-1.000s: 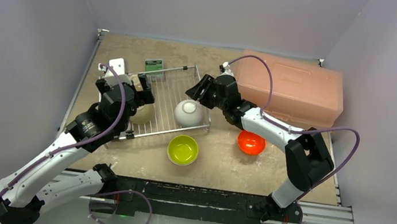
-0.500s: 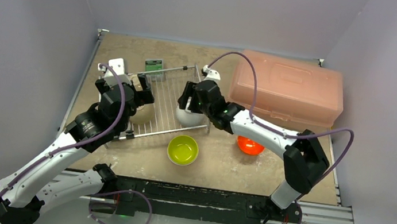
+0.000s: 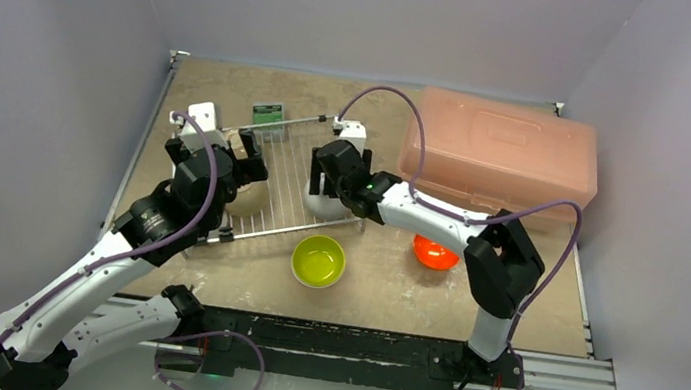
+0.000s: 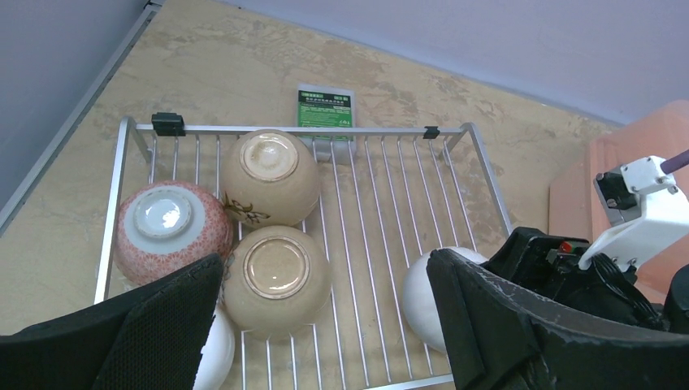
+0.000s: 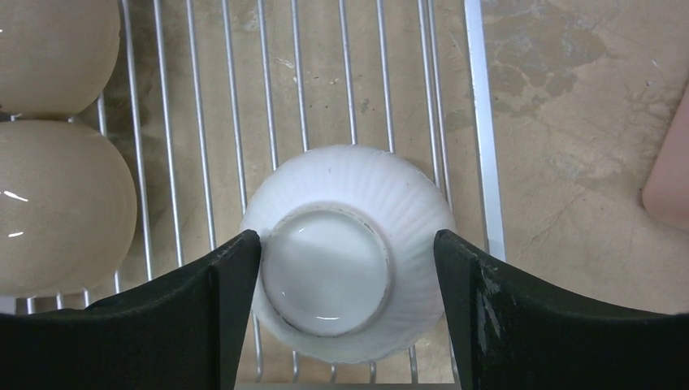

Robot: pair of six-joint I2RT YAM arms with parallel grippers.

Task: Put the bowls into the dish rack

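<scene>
right fingers (image 5: pixel 187 325) newly astride white bowl (image 5: pixel 329 272)

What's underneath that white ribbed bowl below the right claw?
The upside-down white ribbed bowl sits on the dish rack wires, with tan table showing through them. Whatever lies beneath its dome is hidden.

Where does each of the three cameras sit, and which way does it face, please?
Top external: above and behind the arms, looking down on the table; both arms show.
Left wrist: on the left arm, looking down across the dish rack; its two black fingers frame the bottom.
Right wrist: on the right arm, looking straight down on the upturned white bowl; its fingers flank it.
Shared: both wrist views show that white bowl and the beige bowls.
</scene>
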